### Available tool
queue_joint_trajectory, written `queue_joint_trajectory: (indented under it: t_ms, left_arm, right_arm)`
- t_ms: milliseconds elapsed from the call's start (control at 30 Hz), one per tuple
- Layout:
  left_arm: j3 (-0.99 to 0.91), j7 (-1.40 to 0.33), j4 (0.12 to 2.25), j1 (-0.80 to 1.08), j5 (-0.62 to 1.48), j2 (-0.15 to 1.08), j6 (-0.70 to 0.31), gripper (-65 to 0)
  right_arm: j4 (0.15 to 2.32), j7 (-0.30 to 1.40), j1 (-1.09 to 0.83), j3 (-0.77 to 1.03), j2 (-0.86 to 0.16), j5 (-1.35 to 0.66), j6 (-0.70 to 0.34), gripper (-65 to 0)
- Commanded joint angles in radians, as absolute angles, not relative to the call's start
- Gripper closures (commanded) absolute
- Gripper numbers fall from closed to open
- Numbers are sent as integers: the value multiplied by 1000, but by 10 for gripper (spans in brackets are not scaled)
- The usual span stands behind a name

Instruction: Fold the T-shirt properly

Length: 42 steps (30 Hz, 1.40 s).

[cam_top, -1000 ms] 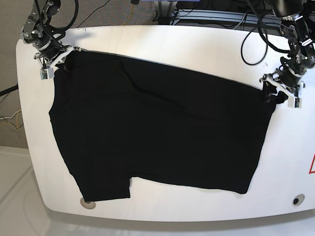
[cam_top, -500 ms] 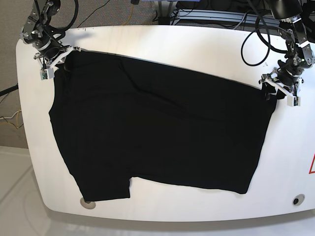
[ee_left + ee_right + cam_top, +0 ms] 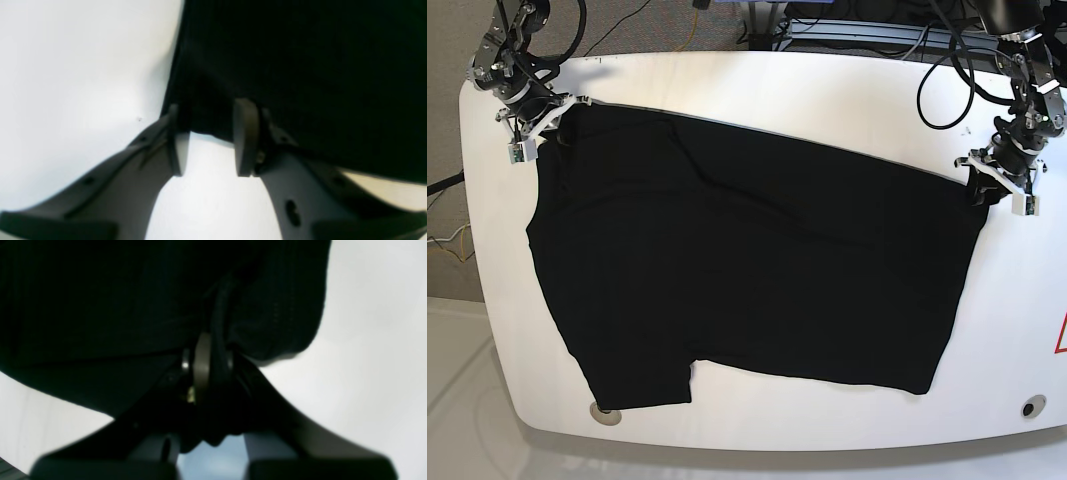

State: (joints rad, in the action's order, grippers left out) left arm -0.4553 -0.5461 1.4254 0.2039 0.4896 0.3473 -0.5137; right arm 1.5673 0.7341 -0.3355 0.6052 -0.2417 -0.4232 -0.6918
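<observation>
Pinching T-shirt (image 3: 747, 270) corner, right hand (image 3: 213, 353)

- The T-shirt (image 3: 747, 270) is plain black all over, matte, with no pattern or print showing on the upper side.
- The table (image 3: 757, 95) beneath it is glossy white; a red marking (image 3: 1061, 335) shows at its right edge.
- The left gripper (image 3: 208, 138) has dark grey-brown pads on black fingers.
- The right gripper (image 3: 213, 353) shows one grey-brown pad against black cloth.
- Black cables (image 3: 947, 75) trail behind the table; the floor (image 3: 452, 140) at left is beige-grey.
</observation>
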Motion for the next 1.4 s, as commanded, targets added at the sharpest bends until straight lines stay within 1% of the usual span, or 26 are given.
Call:
queue_joint_trajectory:
  t_ms: [0, 33, 167, 300, 367, 433, 500, 600, 633, 967, 1200, 1233, 1367]
  left_arm:
    - [-468, -572, 1442, 201, 567, 368, -567, -257]
    - [-471, -599, 1434, 198, 605, 367, -596, -283]
    - [-477, -630, 1429, 198, 636, 363, -614, -329]
    - [-483, -635, 1427, 203, 640, 361, -613, -340]
    - [-479, -623, 1428, 213, 618, 356, -620, -283]
    - [-477, -600, 1431, 222, 606, 354, -618, -209]
    - [-474, -577, 1435, 234, 593, 353, -617, -119]
    - [-473, -553, 1442, 249, 576, 350, -615, -9]
    - [-473, -547, 1444, 255, 572, 349, -616, 0]
    - [-483, -558, 1499, 364, 572, 343, -623, 0]
    - [-485, -536, 1527, 377, 571, 350, -624, 0]
    - [-486, -536, 1527, 376, 570, 351, -622, -30]
    - [-491, -545, 1523, 356, 570, 352, -617, -209]
  right_arm:
    - [1574, 735, -335, 611, -255, -419, -693, 0]
    - [1572, 738, -337, 610, -255, -416, -692, 0]
    - [1571, 739, -337, 611, -255, -414, -692, 0]
    - [1570, 738, -338, 614, -255, -415, -693, 0]
    - [1571, 741, -341, 613, -253, -417, -692, 0]
    - [1572, 740, -340, 613, -253, -418, -692, 0]
    - [1572, 739, -339, 612, -253, -418, -694, 0]
    - [1571, 739, -341, 612, -254, -419, -694, 0]
    - [1571, 739, -341, 612, -254, -419, -694, 0]
    - [1578, 739, -345, 615, -254, -420, -696, 0]
    - [1577, 731, -343, 616, -252, -422, -696, 0]
    - [1577, 732, -342, 616, -252, -423, -695, 0]
    - [1578, 731, -339, 614, -251, -422, -694, 0]
